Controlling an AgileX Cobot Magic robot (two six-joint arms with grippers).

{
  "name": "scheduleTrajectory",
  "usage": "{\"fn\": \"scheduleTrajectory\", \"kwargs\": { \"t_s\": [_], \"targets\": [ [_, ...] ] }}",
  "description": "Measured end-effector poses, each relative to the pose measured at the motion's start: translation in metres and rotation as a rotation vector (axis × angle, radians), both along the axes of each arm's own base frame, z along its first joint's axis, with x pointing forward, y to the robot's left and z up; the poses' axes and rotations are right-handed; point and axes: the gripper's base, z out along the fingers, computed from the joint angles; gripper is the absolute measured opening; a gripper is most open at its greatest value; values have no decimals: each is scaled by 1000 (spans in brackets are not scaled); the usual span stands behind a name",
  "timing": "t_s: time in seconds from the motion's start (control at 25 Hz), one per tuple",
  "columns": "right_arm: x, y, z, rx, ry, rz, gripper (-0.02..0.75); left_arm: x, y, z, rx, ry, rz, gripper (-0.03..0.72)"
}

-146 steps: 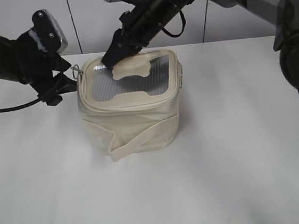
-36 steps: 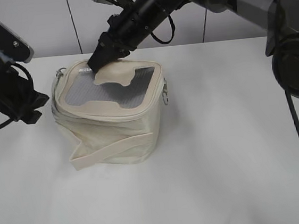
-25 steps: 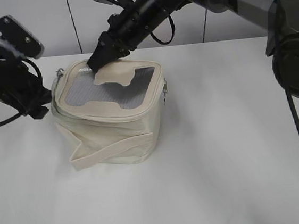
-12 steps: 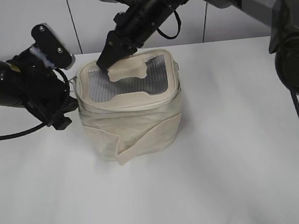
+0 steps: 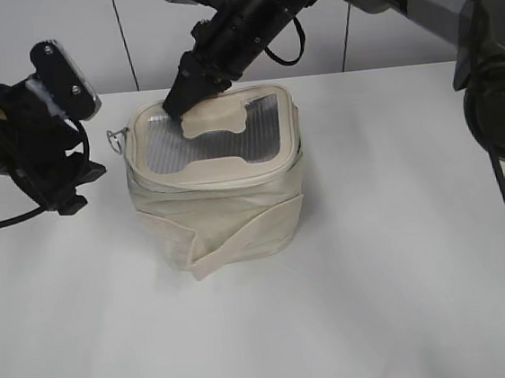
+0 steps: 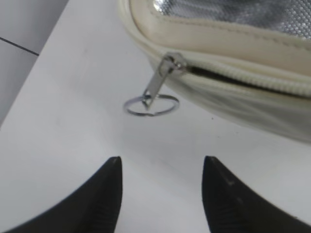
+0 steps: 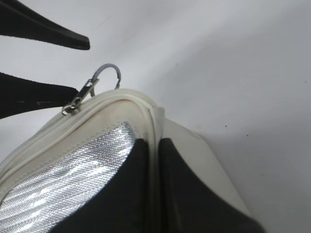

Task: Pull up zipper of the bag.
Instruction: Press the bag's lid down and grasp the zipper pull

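Directly ahead of the left end effector [image 6: 160, 194], just beyond its spread, empty fingertips [image 6: 109, 187], the zipper [image 6: 167, 73] is seen in the left wrist view: its silver slider sits at the corner of the lid rim and its ring pull hangs down and out toward the end effector, with bare white desk [image 6: 73, 97] between ring and fingertips. Nothing is touched by this end effector; it is released and stands off from the bag [image 5: 220, 183] on the bag's side nearest to it, as the exterior view shows with the left end effector [image 5: 67, 186] beside the ring [image 5: 116, 138].

Farther on, the zip line is seen running along the rim away from the slider, with a dark open gap just beside it.

At the far edge of the lid, the right end effector [image 7: 153, 194] is clenched on the bag's cream rim seam, a fold of the fabric being pinched between its two black fingers [image 7: 129, 194]. From this end effector the slider and ring [image 7: 92, 90] lie ahead along the same rim, at the next corner. In the exterior view the right end effector [image 5: 184, 92] is pressed onto the back of the grey ribbed lid.
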Motion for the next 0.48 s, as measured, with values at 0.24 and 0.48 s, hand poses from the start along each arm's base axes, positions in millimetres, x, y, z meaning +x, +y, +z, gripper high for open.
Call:
{"fn": "scheduleTrajectory", "kwargs": {
  "t_s": [0.24,0.48],
  "targets": [
    [0,0,0,0,0,-1,42,7,0,7,13,-122,-26,404],
    [0,0,0,0,0,-1,41,9,-1,4,45,-132,-56,404]
  ]
}}
